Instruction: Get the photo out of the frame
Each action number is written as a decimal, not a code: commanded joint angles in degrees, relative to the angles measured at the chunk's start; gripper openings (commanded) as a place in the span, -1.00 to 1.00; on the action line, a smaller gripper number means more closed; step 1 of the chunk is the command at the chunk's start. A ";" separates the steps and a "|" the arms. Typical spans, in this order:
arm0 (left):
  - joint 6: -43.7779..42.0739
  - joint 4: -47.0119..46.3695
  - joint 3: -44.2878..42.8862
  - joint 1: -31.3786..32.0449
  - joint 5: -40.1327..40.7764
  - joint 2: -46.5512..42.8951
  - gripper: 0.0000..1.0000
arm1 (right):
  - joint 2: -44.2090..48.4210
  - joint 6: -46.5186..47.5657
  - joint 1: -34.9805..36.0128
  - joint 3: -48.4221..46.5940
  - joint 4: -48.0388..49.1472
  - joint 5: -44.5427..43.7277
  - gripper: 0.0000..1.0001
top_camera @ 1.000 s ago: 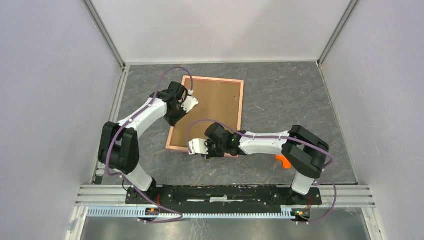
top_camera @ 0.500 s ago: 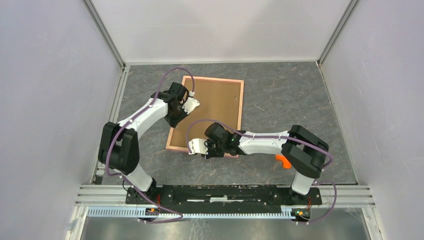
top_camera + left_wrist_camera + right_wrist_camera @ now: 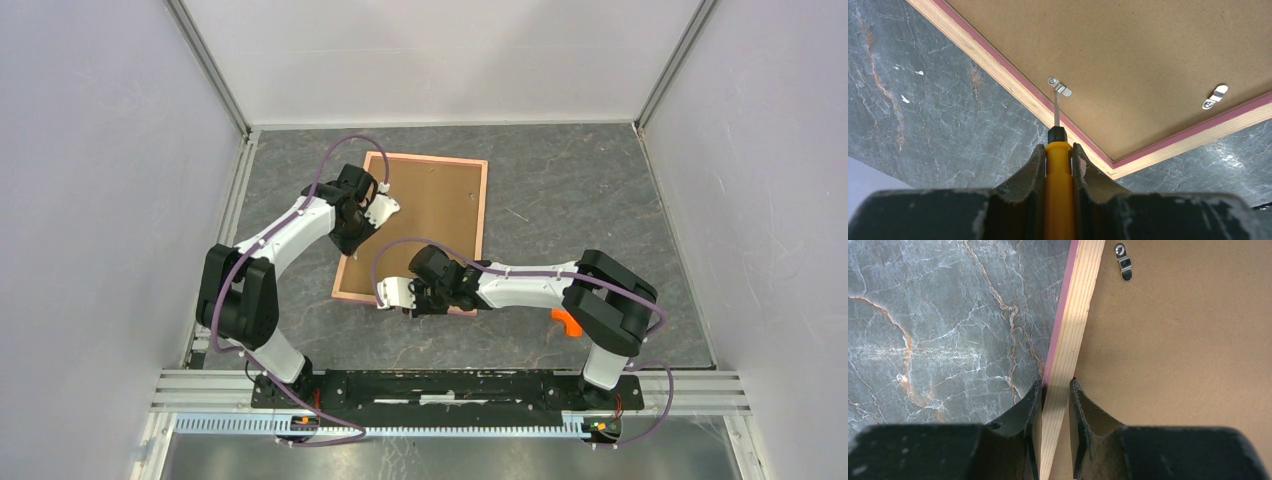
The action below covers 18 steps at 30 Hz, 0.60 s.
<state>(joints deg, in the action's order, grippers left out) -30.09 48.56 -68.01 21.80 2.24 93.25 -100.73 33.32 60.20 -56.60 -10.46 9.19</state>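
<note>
The frame (image 3: 430,215) lies face down on the grey table, its brown fibreboard back up and its pink rim around it. The photo is hidden under the back. My left gripper (image 3: 385,207) is at the frame's far left side, shut on a yellow screwdriver (image 3: 1059,190). The screwdriver's tip touches a metal clip (image 3: 1062,90) on the back, beside the rim (image 3: 998,65). My right gripper (image 3: 392,297) is shut on the frame's rim (image 3: 1073,330) at the near edge, with one finger on each side of the wooden strip.
A second metal clip (image 3: 1214,97) sits on the back near the frame's corner, and it (image 3: 1123,262) lies ahead of my right gripper. A small orange piece (image 3: 566,322) lies on the table by the right arm. Grey walls enclose the table.
</note>
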 commanded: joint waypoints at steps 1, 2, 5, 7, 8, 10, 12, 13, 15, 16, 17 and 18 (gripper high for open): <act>4.63 1.02 -0.01 1.30 -13.27 0.86 -0.96 | -3.91 0.62 -0.31 2.37 -11.87 0.33 -1.00; 4.83 1.02 -0.17 1.24 -13.83 1.21 -0.96 | -3.94 0.64 -0.32 2.37 -11.87 0.34 -1.00; 5.68 0.50 -0.51 1.23 -15.66 1.81 -0.96 | -3.95 0.70 -0.35 2.46 -11.91 0.47 -1.00; 6.23 -0.10 -0.72 1.21 -16.15 2.10 -0.96 | -3.95 0.80 -0.36 2.46 -11.87 0.45 -1.00; 6.43 -0.42 -0.86 1.16 -15.79 2.19 -0.96 | -3.95 0.81 -0.40 2.52 -11.89 0.49 -1.00; 6.59 -0.82 -1.23 1.14 -15.27 2.20 -0.96 | -3.94 0.95 -0.35 2.55 -11.96 0.50 -1.00; 6.46 -0.60 -2.19 0.92 -14.44 1.81 -0.96 | -3.86 1.04 -0.37 2.67 -12.09 0.64 -1.00; 6.43 -0.30 -2.95 0.78 -14.29 1.48 -0.96 | -3.67 1.17 -0.35 2.80 -12.12 0.78 -1.00; 6.34 0.55 -4.91 0.51 -13.29 0.89 -0.96 | -3.16 2.06 -0.27 3.45 -12.51 1.53 -1.00; 6.23 0.70 -6.04 0.38 -12.02 0.49 -0.96 | -2.61 2.70 -0.27 3.86 -12.62 2.38 -1.00; 5.96 0.74 -6.80 0.33 -10.71 0.20 -0.96 | -2.21 3.19 -0.27 4.24 -12.87 3.16 -1.00; 5.50 0.83 -7.81 0.27 -9.17 0.06 -0.96 | -1.90 3.61 -0.24 4.47 -13.27 4.11 -1.00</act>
<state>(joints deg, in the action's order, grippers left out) -26.17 48.77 -70.74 22.26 -8.62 94.17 -100.71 34.06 60.10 -56.64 -10.74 10.28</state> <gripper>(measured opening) 0.246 0.257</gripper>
